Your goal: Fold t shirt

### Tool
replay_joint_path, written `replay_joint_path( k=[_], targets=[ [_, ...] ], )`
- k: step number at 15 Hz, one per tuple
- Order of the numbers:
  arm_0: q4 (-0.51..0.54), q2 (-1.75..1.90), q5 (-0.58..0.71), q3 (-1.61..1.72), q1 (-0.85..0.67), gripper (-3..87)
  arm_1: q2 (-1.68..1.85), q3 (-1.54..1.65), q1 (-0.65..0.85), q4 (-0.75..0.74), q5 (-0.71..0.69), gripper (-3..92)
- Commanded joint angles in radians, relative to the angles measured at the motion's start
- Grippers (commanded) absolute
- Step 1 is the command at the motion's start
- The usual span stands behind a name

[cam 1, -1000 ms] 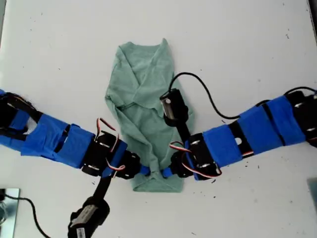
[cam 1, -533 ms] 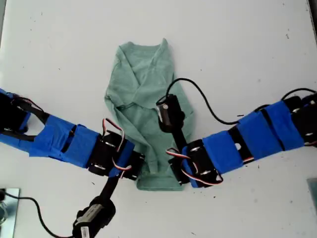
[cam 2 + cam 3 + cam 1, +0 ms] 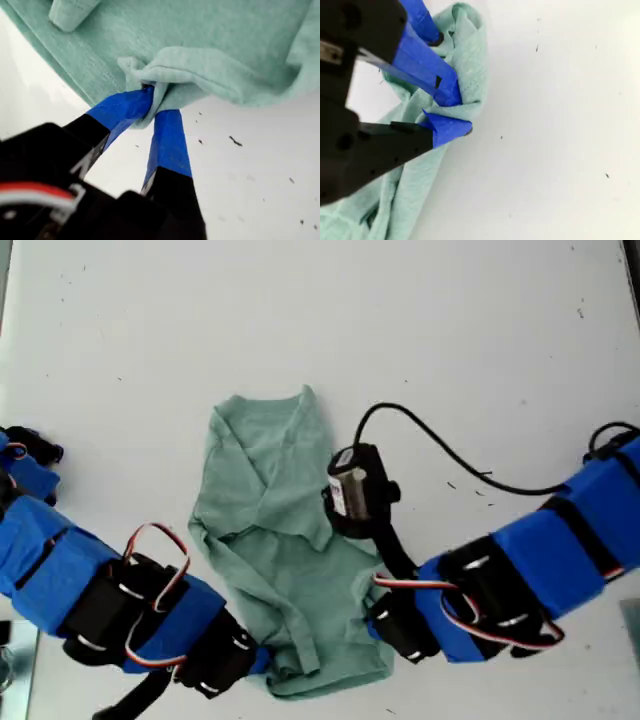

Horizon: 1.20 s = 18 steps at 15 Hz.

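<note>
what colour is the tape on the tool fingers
Blue, over black fingers; the first wrist view shows it best, pinching the t shirt.

you see the shirt (image 3: 275, 570) as soft matt knit cloth, its weave fine and slightly fuzzy. the table (image 3: 480, 340) looks smooth, matt white, faintly speckled. my first gripper (image 3: 156, 111) wears matt blue tape over black plastic; my second gripper (image 3: 449, 116) likewise.
</note>
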Motion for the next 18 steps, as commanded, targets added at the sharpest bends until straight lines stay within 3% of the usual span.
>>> replay_joint_path(
  k=[1,5,7,9,10,11,13,15,18],
  targets=[
    [-0.005,0.118,0.051,-0.008,-0.038,-0.2,0.227,0.117,0.11,-0.063,-0.1,2.5],
    [0.069,0.318,-0.002,0.137,-0.218,-0.2,0.408,0.423,0.448,-0.388,-0.33,2.5],
    [-0.011,0.494,0.0,0.397,-0.341,-0.2,0.357,0.443,0.56,-0.494,-0.391,2.5],
    [-0.156,0.709,0.003,0.693,-0.413,-0.2,0.261,0.387,0.603,-0.568,-0.43,2.5],
    [-0.201,0.827,-0.003,0.813,-0.442,-0.1,0.206,0.333,0.611,-0.581,-0.439,5.3],
    [-0.236,0.943,-0.003,0.922,-0.466,8.3,0.169,0.281,0.612,-0.583,-0.459,23.1],
    [-0.21,1.14,-0.061,1.071,-0.515,28.0,0.196,0.216,0.621,-0.557,-0.474,23.5],
    [-0.164,1.368,-0.12,1.207,-0.578,28.2,0.36,0.273,0.638,-0.591,-0.505,21.5],
    [-0.153,1.569,-0.152,1.399,-0.592,26.3,0.804,0.753,0.727,-0.634,-0.377,21.5]
  ],
)
